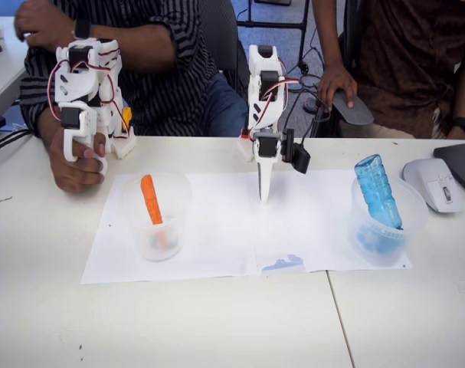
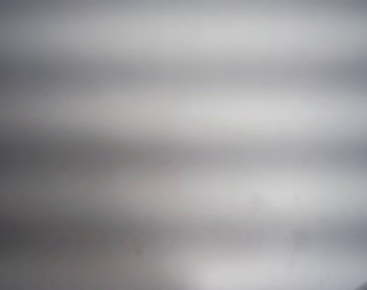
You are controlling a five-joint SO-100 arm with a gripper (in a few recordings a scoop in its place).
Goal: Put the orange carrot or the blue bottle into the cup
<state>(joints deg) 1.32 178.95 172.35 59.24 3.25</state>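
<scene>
White table with a paper sheet (image 1: 217, 230). Gripper (image 1: 263, 192) hangs clenched and empty; left of it the orange carrot (image 1: 150, 201) is in a clear cup (image 1: 157, 218), right the blue bottle (image 1: 377, 192) in the cup (image 1: 385, 222). Risk looks like knocking a cup over.

Pincer (image 1: 263, 195) down — fingers together
</scene>
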